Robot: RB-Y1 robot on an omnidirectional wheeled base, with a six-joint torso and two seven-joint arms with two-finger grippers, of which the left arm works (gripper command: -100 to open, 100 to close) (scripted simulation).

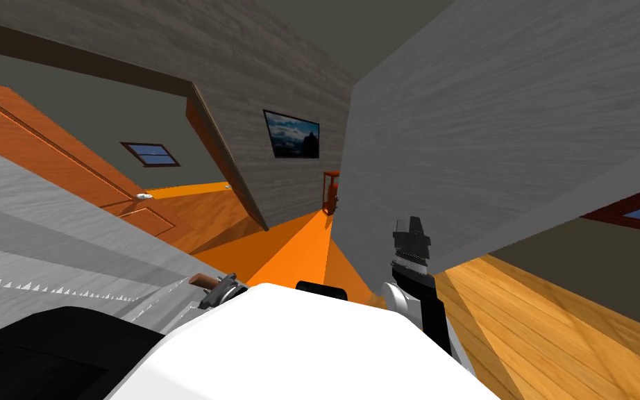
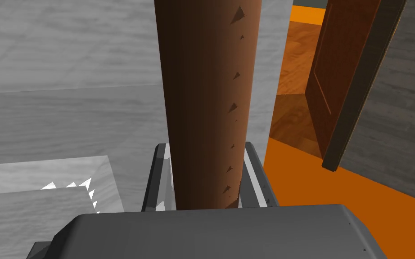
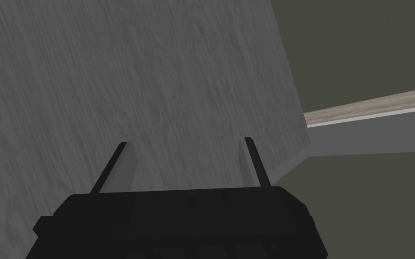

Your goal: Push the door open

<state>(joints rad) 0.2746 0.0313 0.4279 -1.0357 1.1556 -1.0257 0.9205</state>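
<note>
1. Left wrist view: the left hand (image 2: 205, 145) has its two fingers (image 2: 252, 171) drawn in against the sides of a brown bar (image 2: 206, 90). The bar rises straight out from between them and runs on well past the fingertips.
2. In the head view this hand sits low, just beside the chest. The arm reaches forward and outward, and a short brown stub shows ahead of the hand.
3. Close on one side of the hand lies a grey panelled door, with a stepped edge just beside the hand's body. There is little room on that side.
4. On the other side of the bar an orange floor (image 2: 337, 202) opens out in a bare strip running ahead.
5. Another door (image 2: 330, 76) stands beyond that strip, ahead of the hand on the side away from the grey door, well apart from the fingers. It is brown and panelled, and it stands at an angle with its narrow dark edge towards the hand. A wood floor (image 2: 292, 58) shows past it.
6. Further off in the head view, a pale handle (image 1: 144, 197) sits on the brown door's face, and a dark frame beam (image 1: 225, 163) slants beside it.
7. The right hand (image 3: 186, 144) is raised on an upright forearm on the chest's other side. Its fingers stand wide apart with nothing between them, close to a grey wall (image 3: 112, 67). That wall's corner edge lies off to one side of the fingers.
</note>
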